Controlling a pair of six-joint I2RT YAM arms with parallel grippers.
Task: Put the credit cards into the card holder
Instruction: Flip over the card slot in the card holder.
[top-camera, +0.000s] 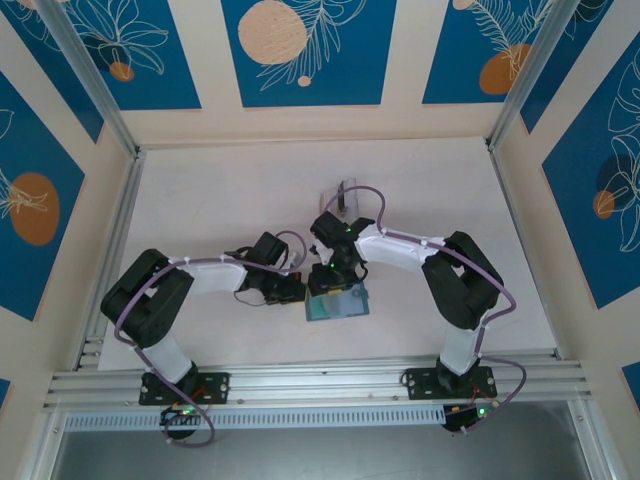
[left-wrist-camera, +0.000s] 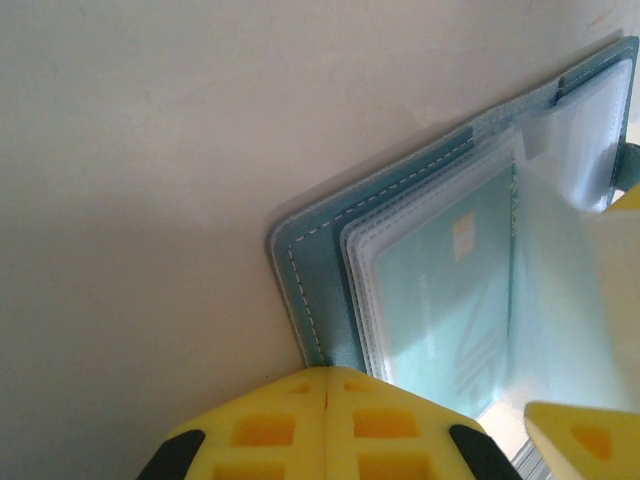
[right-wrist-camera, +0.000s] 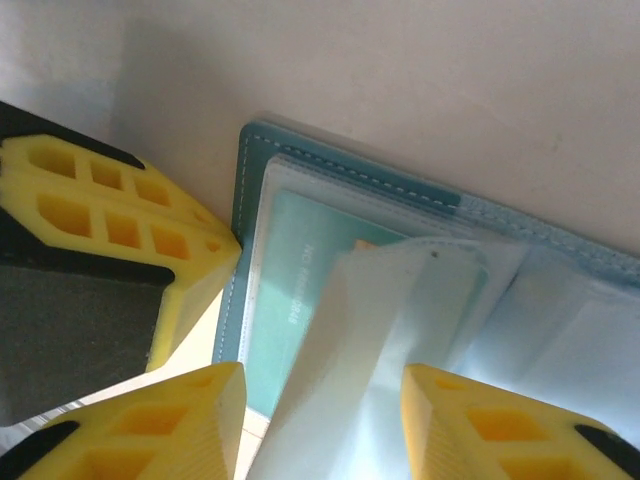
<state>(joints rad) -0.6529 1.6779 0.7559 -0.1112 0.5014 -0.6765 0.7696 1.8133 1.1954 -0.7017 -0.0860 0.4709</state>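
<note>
Two arms are meeting at the middle of the pale desk (top-camera: 220, 200), where the card holder (top-camera: 337, 303) is lying open just in front of the right arm's wrist. The left gripper (left-wrist-camera: 325, 400), jaws together, is pressing its tip at the cover's stitched corner, seemingly pinning the wallet flat. The right gripper (right-wrist-camera: 318, 395) is standing with jaws apart, straddling a loose see-through pocket leaf (right-wrist-camera: 400, 330) without clamping it. One teal credit card (left-wrist-camera: 450, 300) is sitting inside a clear pocket; whether other cards are waiting nearby cannot be told.

The step in hand appears to be releasing the pocket with the card seated. Doing it well likely means lifting the right gripper straight up, so the floppy leaf is not dragging along, while the left is holding the cover down. A sideways pull could be flipping the pockets shut or sliding the wallet.

A clear slotted rack (top-camera: 340, 195) is standing farther back. Blue panels (top-camera: 300, 40) with orange discs and white leaf outlines are lining the enclosure's walls, and aluminium rails (top-camera: 320, 375) are framing the near edge.
</note>
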